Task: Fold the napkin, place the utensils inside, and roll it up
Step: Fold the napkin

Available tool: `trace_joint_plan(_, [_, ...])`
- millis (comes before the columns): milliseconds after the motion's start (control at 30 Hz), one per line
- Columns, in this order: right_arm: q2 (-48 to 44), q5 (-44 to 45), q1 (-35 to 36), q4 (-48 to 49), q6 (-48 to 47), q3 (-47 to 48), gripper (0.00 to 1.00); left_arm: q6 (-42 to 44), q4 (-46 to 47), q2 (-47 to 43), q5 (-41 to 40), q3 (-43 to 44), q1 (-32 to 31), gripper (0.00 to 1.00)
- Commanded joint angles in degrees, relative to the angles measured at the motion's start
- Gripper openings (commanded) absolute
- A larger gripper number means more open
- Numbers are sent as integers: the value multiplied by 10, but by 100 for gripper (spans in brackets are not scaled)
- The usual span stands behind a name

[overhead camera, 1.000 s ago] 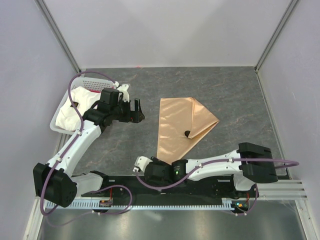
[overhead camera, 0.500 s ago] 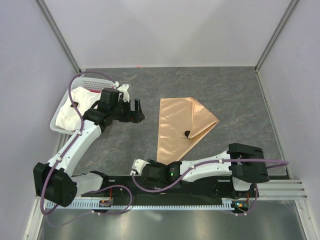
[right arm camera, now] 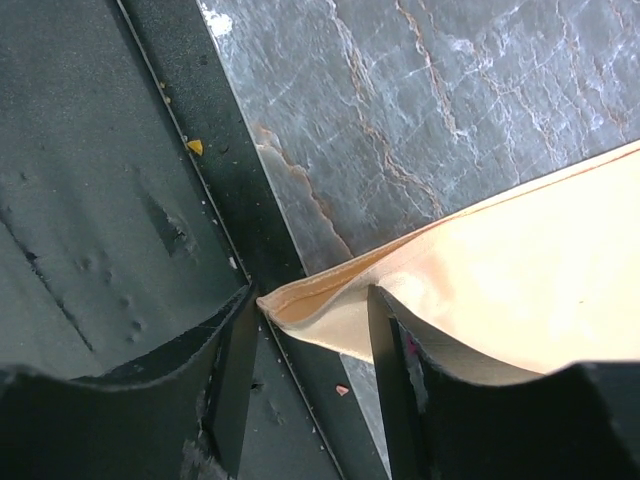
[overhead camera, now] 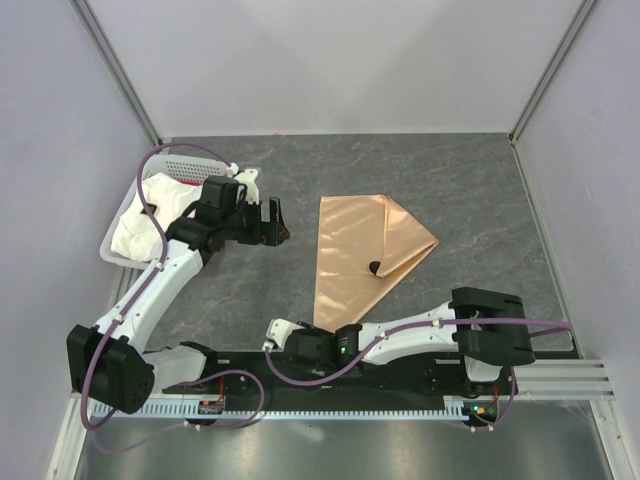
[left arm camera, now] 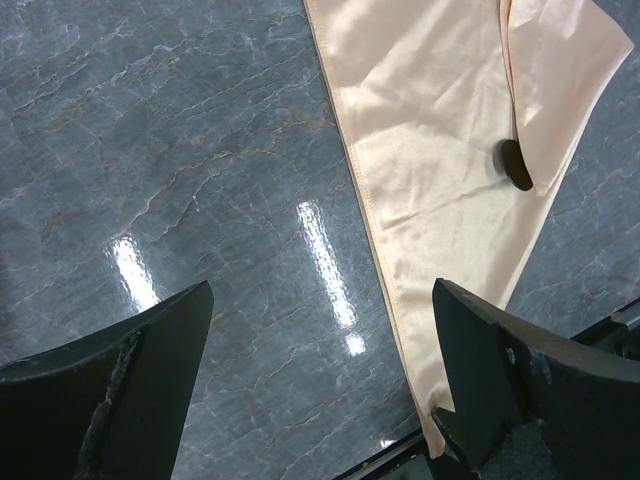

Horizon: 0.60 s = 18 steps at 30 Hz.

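The peach-tan napkin (overhead camera: 358,250) lies folded into a long triangle on the grey table, with a flap turned over on its right side. The black head of the utensil (overhead camera: 375,267) peeks out from under that flap; its handle is hidden. My right gripper (overhead camera: 312,332) is low at the table's near edge. In the right wrist view it (right arm camera: 308,330) stands open, with the napkin's near corner (right arm camera: 300,305) between the fingers and not pinched. My left gripper (overhead camera: 272,222) is open and empty, hovering left of the napkin. The left wrist view shows the napkin (left arm camera: 430,150) and the utensil head (left arm camera: 516,165).
A white basket (overhead camera: 118,240) holding a white cloth stands at the left wall. The black base rail (overhead camera: 400,385) runs along the near edge, directly under my right gripper. Grey walls close in the back and both sides.
My right arm's elbow has shifted left and nearer, and its gripper has settled around the napkin's near corner. The left arm and the napkin have not moved.
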Motion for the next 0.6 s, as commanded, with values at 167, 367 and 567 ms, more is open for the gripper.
trace_joint_plan(167, [16, 32, 0, 8, 4, -11, 51, -17, 16, 3, 14, -1, 0, 98])
trace_joint_plan(367, [26, 33, 0, 8, 10, -8, 34, -18, 17, 4, 17, -1, 0, 98])
trace_joint_plan(567, [6, 32, 1, 14, 16, 0, 12, -18, 18, 5, 20, -1, 0, 98])
